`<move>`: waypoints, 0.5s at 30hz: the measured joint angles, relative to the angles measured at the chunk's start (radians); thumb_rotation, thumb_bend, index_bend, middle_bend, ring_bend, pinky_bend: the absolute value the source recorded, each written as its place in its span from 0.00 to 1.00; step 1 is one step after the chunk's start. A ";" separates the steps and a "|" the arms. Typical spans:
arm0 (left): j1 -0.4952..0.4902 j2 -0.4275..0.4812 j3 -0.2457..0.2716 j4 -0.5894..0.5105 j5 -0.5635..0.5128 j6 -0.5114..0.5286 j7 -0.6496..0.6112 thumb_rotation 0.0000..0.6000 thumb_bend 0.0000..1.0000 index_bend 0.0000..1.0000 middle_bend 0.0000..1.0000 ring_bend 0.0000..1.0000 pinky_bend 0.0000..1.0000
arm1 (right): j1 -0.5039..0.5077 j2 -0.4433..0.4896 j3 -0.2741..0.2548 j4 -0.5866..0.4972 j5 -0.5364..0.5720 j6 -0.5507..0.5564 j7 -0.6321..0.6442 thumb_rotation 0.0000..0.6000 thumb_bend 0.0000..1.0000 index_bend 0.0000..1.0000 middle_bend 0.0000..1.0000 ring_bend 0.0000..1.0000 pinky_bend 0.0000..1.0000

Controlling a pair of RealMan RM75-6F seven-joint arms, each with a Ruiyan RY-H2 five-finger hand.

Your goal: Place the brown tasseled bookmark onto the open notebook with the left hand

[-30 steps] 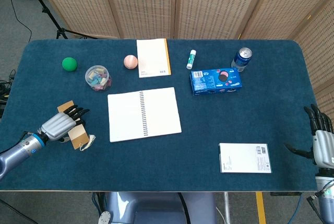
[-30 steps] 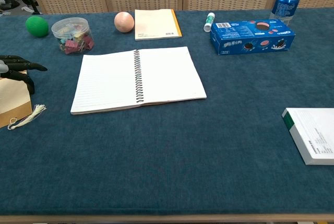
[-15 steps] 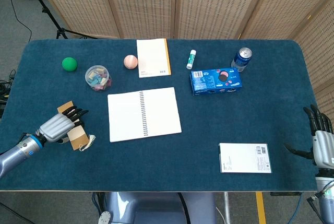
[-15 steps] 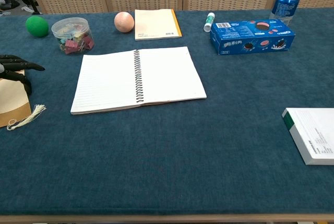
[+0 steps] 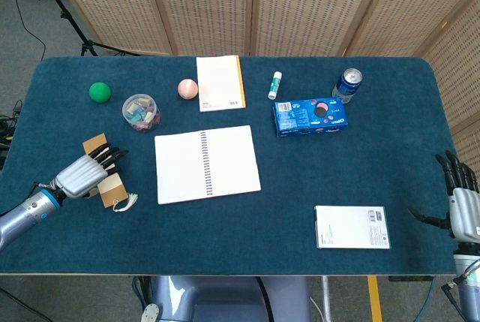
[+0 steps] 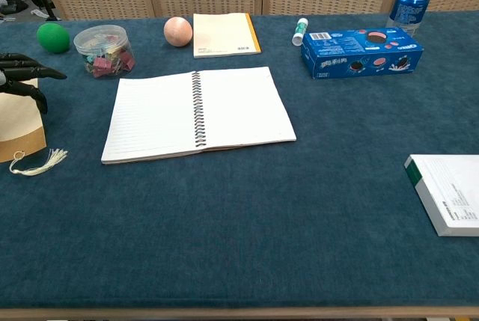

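The brown tasseled bookmark (image 5: 111, 187) is being lifted just off the table's left side, its cream tassel (image 5: 129, 202) trailing toward the front right. My left hand (image 5: 82, 174) lies over the bookmark and holds it, dark fingers pointing toward the open notebook (image 5: 206, 163). In the chest view the bookmark (image 6: 19, 130) shows at the left edge below the fingers of the left hand (image 6: 22, 78), with the tassel (image 6: 41, 162) on the cloth and the notebook (image 6: 198, 111) a short gap to its right. My right hand (image 5: 461, 202) hovers at the far right edge, fingers spread, holding nothing.
A green ball (image 5: 99, 91), a jar of clips (image 5: 140, 110), a peach ball (image 5: 187, 88) and a closed notebook (image 5: 220, 82) sit behind the open notebook. A glue stick (image 5: 275, 85), blue cookie box (image 5: 310, 115) and can (image 5: 347, 84) stand back right. A white box (image 5: 352, 227) lies front right.
My left hand has shifted slightly away from the front edge, and the bookmark has moved with it; the tassel now lies flatter. The right hand has not moved.
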 measured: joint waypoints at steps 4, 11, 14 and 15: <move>-0.018 0.019 -0.014 -0.036 -0.001 0.017 0.032 1.00 0.38 0.49 0.00 0.00 0.00 | 0.002 0.001 -0.001 -0.001 0.001 -0.006 0.000 1.00 0.00 0.00 0.00 0.00 0.00; -0.093 0.058 -0.054 -0.144 0.008 0.038 0.118 1.00 0.38 0.49 0.00 0.00 0.00 | 0.005 0.002 0.001 0.002 0.010 -0.017 0.001 1.00 0.00 0.00 0.00 0.00 0.00; -0.137 0.075 -0.071 -0.196 0.021 0.038 0.168 1.00 0.38 0.49 0.00 0.00 0.00 | 0.006 0.002 0.004 0.005 0.015 -0.021 0.004 1.00 0.00 0.00 0.00 0.00 0.00; -0.155 0.081 -0.078 -0.213 0.027 0.037 0.187 1.00 0.37 0.49 0.00 0.00 0.00 | 0.006 0.002 0.005 0.005 0.017 -0.023 0.005 1.00 0.00 0.00 0.00 0.00 0.00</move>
